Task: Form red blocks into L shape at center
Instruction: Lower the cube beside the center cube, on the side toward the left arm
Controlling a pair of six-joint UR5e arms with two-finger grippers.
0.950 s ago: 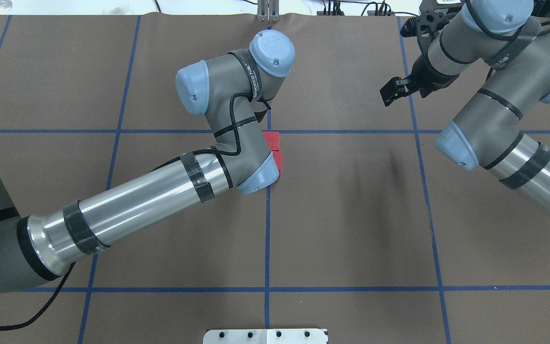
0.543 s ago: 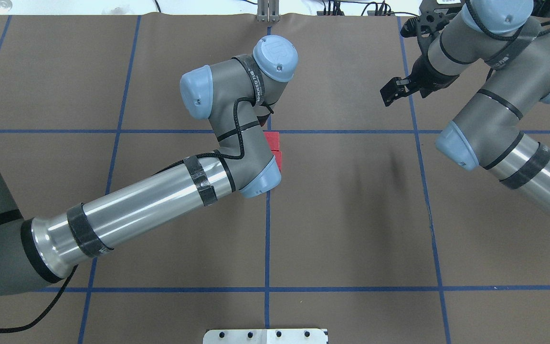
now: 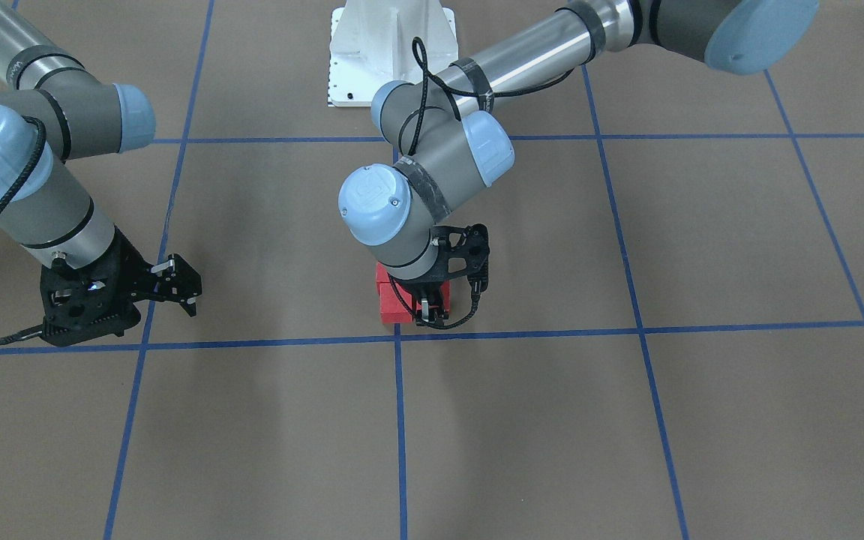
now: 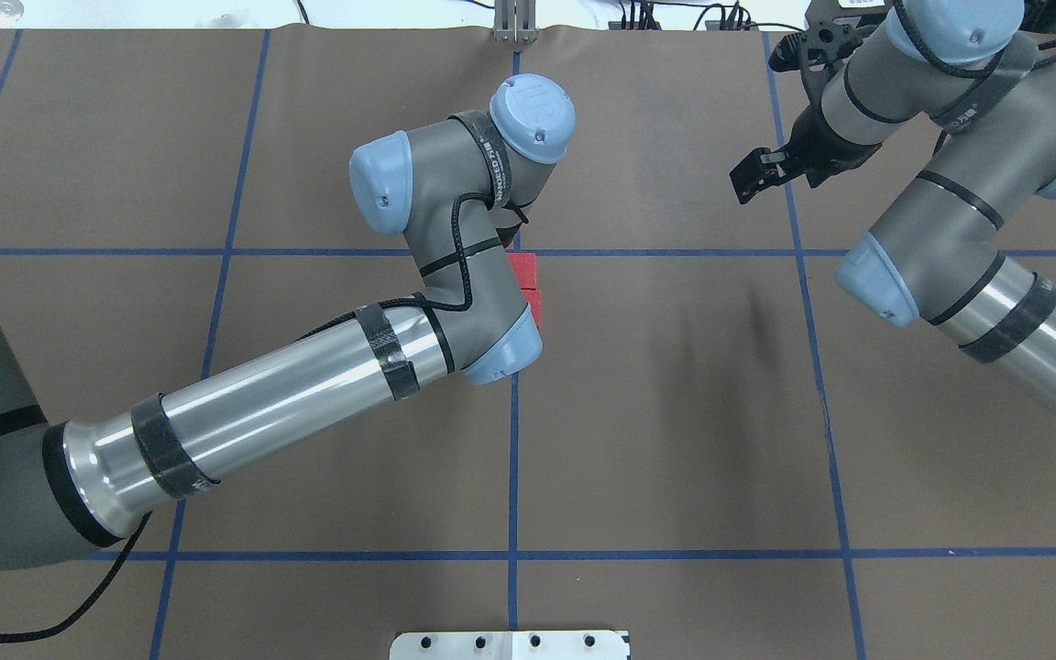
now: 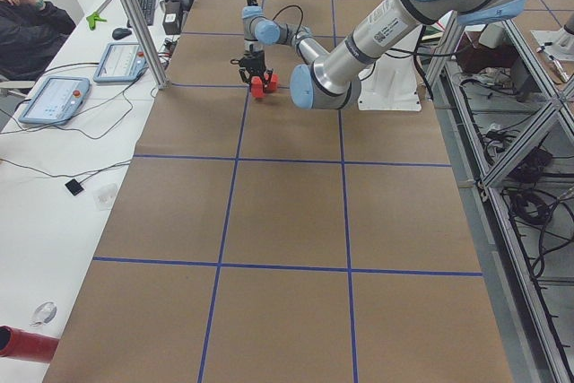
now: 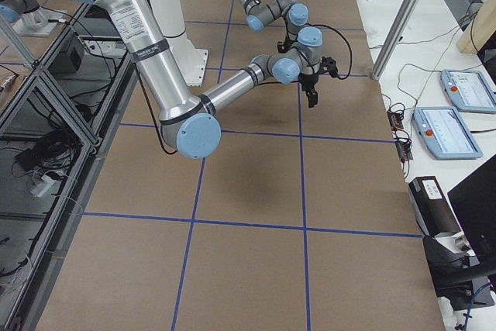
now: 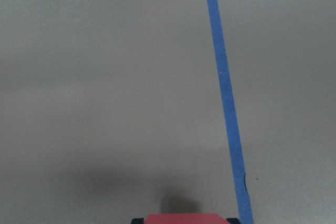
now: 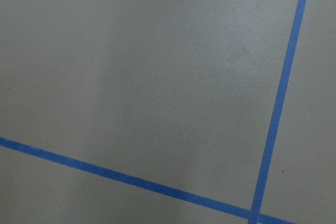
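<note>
Two red blocks [image 4: 526, 273] lie side by side on the brown floor, just right of the center crossing [image 4: 515, 252]. They also show in the front view [image 3: 389, 298]. My left gripper [image 3: 433, 313] hangs right beside them, pointing down; the wrist hides it in the overhead view. The left wrist view shows the third red block [image 7: 184, 219] between the fingertips, so the gripper is shut on it, close above the floor. My right gripper [image 4: 753, 178] is open and empty, off to the right, near a blue line [image 4: 789, 211].
The white robot base plate [image 4: 510, 644] sits at the near edge. The left forearm [image 4: 290, 403] crosses the left middle squares. A metal post foot [image 4: 514, 23] stands at the far edge. Monitors and tablets lie on the side benches [image 5: 54, 100].
My left wrist and elbow have shifted slightly right and toward the near edge over the blocks. The right arm has not moved.
</note>
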